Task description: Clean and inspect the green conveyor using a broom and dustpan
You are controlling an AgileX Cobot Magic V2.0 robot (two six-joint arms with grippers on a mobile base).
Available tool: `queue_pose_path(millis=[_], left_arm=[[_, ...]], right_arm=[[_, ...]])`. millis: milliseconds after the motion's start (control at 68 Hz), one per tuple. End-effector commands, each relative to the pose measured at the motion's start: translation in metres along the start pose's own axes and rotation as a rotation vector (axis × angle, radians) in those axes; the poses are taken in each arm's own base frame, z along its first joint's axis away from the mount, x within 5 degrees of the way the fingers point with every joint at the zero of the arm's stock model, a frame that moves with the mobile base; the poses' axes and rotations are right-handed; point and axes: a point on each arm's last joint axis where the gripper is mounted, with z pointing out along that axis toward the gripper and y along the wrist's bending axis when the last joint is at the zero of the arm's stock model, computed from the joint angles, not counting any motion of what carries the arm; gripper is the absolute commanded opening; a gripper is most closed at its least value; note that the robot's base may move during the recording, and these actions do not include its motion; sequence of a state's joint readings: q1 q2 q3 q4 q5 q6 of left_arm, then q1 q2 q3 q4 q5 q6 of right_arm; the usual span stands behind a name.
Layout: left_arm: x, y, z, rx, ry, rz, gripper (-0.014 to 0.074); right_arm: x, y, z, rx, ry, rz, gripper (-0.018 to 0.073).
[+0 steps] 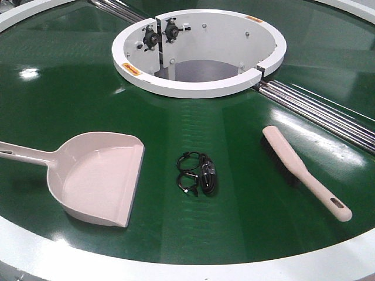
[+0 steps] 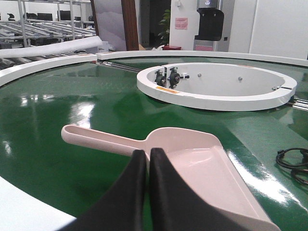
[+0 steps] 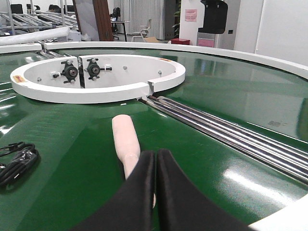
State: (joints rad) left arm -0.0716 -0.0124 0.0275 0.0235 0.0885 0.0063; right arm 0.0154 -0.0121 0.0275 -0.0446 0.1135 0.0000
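Stage: pick-up, not yet begun. Dustpan (image 1: 99,175) is lying left, broom (image 1: 302,170) right, on the conveyor (image 1: 246,234), a black cable (image 1: 199,174) between them. Your left gripper (image 2: 147,154) and right gripper (image 3: 155,154) are hovering behind each tool, jaws pressed together, gripping nothing. Next, you are likely needing to part them over the handles.

1. From my seat, the green conveyor (image 1: 246,193) looks smooth and super glossy, with ceiling lights glaring off it.
2. The dustpan (image 1: 99,175) and broom (image 1: 303,173) look like smooth beige plastic with a soft sheen.
3. The rails (image 1: 319,112) look like polished metal.
4. The central hub (image 1: 199,89) is painted white and fairly matt.
5. The cable bundle (image 1: 205,175) is shiny black.
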Motion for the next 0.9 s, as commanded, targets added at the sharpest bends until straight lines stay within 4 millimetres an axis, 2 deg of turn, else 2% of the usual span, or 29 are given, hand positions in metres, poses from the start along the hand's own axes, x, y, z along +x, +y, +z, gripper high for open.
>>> queue_pose_path(millis=[0, 118, 235, 338, 529, 617, 750, 882], left_arm=[[-0.004, 0.000, -0.001, -0.001, -0.077, -0.008, -0.0006], [-0.008, 0.000, -0.001, -0.002, -0.112, 0.009, -0.0006], [-0.026, 0.001, -0.005, 0.001, -0.268, -0.058, -0.0006], [-0.049, 0.002, -0.008, 0.002, -0.272, -0.082, -0.0006], [-0.102, 0.003, 0.003, 0.004, -0.081, -0.064, -0.0006], [-0.115, 0.003, 0.017, 0.002, 0.067, -0.050, -0.0006], [-0.118, 0.005, 0.038, -0.012, 0.299, -0.001, -0.0006], [-0.112, 0.005, 0.052, -0.012, 0.371, 0.004, -0.0006]], right_arm=[[-0.005, 0.000, -0.001, 0.002, -0.073, 0.000, -0.0008], [-0.005, 0.000, -0.001, 0.002, -0.073, 0.000, -0.0008], [-0.005, 0.000, -0.001, 0.002, -0.073, 0.000, -0.0008], [-0.005, 0.000, -0.001, 0.002, -0.073, 0.000, -0.0008], [-0.005, 0.000, -0.001, 0.002, -0.073, 0.000, -0.0008], [-0.005, 0.000, -0.001, 0.002, -0.073, 0.000, -0.0008], [-0.005, 0.000, -0.001, 0.002, -0.073, 0.000, -0.0008], [-0.005, 0.000, -0.001, 0.002, -0.073, 0.000, -0.0008]])
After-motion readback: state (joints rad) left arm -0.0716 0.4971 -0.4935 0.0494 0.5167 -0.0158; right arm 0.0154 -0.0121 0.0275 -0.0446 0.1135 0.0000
